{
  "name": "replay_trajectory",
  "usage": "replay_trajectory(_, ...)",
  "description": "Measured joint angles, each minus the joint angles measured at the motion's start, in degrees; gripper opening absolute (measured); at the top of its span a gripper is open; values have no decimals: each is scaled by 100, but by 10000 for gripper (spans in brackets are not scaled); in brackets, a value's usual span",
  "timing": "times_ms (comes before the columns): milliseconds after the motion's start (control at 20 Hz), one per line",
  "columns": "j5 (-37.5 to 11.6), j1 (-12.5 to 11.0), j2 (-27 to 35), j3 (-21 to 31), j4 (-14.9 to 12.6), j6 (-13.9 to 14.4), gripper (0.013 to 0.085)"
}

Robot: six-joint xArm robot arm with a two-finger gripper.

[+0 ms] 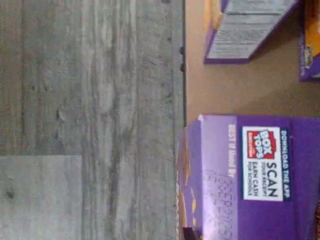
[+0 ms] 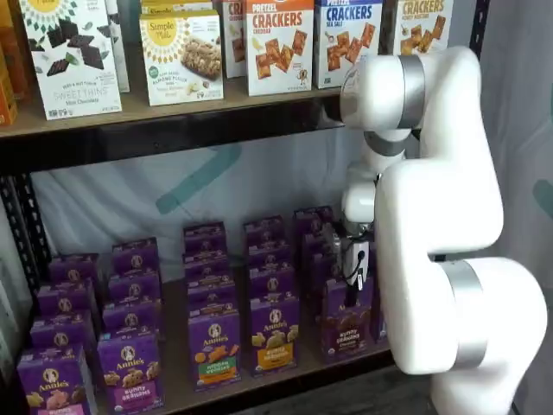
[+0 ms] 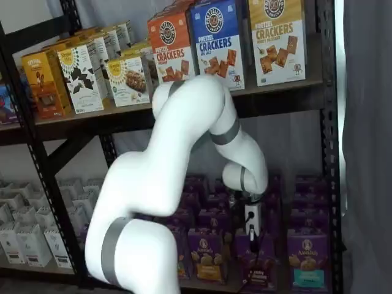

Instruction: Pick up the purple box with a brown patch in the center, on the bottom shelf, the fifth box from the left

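The purple box (image 2: 346, 322) with the brown centre patch stands in the front row of the bottom shelf (image 2: 285, 379), and shows in both shelf views (image 3: 260, 264). My gripper (image 2: 352, 281) hangs down in front of its face, the black fingers closed on nothing. In the wrist view the box's purple top flap (image 1: 215, 175) with a Box Tops label lies close under the camera, on the tan board (image 1: 235, 100). The box rests on the board, level with its neighbours.
Other purple Annie's boxes stand close by: an orange-band one (image 2: 275, 333) to its left and a green-band one (image 3: 306, 257) to its right. Cracker boxes (image 2: 278, 39) fill the level above. A black rack post (image 3: 327, 153) stands at the right. Grey floor (image 1: 90, 120) lies beyond the board's edge.
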Motion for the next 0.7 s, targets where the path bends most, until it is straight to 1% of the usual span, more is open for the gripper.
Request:
replay_trajectory(200,-260,44,-459,712,222,-173,290)
replay_trajectory(350,-488,130,-792,1246,394,-261,290)
replay_trajectory(700,-1141,496,-1649,2615,827,-349,290)
